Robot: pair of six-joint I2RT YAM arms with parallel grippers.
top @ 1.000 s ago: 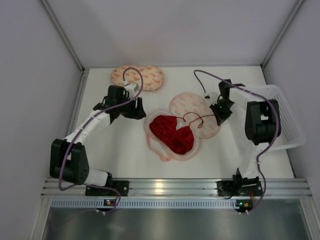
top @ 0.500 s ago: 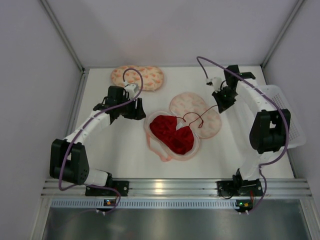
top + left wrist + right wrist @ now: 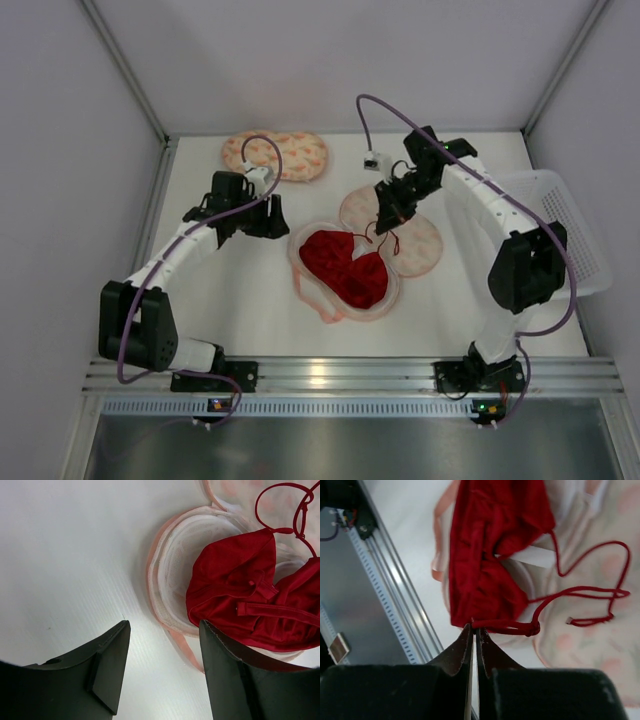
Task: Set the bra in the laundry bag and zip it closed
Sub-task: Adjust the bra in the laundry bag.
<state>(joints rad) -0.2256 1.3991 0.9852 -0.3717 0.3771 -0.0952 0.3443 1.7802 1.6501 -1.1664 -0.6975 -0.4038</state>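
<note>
1. Bag (image 3: 415, 240) lies unzipped mid-worktop, lid flap flipped far-right so the near-left shell takes the load.
2. Bra (image 3: 345, 265) sits in that shell; straps (image 3: 385, 232) trail onto the flap.
3. Right gripper (image 3: 385, 220): jaws closed on a strap, probably to tuck it in.
4. Left gripper (image 3: 275, 218): jaws open, empty, just left of bag, likely waiting to pin it.

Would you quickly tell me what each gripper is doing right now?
Left gripper: open, holding nothing.
Right gripper: shut on the bra, pinching its red strap.
</note>
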